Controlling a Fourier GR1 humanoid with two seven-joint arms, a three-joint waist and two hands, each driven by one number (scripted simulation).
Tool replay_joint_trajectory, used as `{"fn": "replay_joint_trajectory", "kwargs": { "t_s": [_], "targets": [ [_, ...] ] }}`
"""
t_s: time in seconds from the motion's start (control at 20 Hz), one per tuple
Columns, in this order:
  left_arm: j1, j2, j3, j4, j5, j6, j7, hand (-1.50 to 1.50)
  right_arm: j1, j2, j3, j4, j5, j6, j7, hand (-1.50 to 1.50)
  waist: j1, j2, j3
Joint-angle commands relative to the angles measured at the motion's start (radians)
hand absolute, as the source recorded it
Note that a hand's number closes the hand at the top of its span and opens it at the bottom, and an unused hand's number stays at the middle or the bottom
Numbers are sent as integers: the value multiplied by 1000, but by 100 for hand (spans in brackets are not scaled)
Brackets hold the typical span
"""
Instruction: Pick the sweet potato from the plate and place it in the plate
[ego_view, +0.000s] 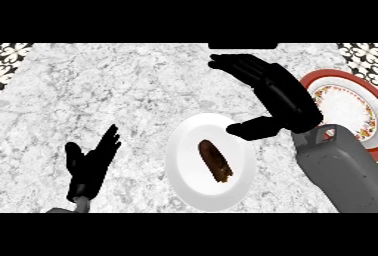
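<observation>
Nearest, at the lower left, the left hand (88, 162) rests open above the marbled bench (111, 95), fingers up. Beside it, the sweet potato (215, 161) lies in the middle of the white plate (188, 182). Further off, the right hand (277, 95) hovers with fingers spread, holding nothing, next to the red-rimmed patterned plate (347, 100).

Sweet potato (215, 160) is laid on the near plate (188, 185), mid-counter (111, 90). A second plate (347, 95) is set to its right, further back. Right hand (277, 95) is positioned between them; left hand (88, 162) is seen left of the near plate.
</observation>
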Motion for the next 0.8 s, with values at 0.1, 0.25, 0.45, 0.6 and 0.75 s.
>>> {"fn": "replay_joint_trajectory", "kwargs": {
  "t_s": [0.1,0.25,0.45,0.6,0.75],
  "targets": [
    [-25,-1,18,10,10,-6,23,0,-82,-80,149,-72,101,265,248,-150,-9,-6,-2],
    [20,-7,3,-13,-4,1,5,0,-98,-55,236,-117,148,369,379,-150,-1,-7,-2],
    [4,-35,9,16,-13,9,-12,0,-115,42,330,-183,208,468,574,-150,-5,-4,-1],
    [-18,-29,23,41,-15,-27,-17,0,-73,45,311,-180,241,519,600,-150,-5,1,0],
    [-12,-20,48,69,-22,-46,-32,0,-44,125,356,-130,312,521,609,-150,1,3,1]
  ]
}}
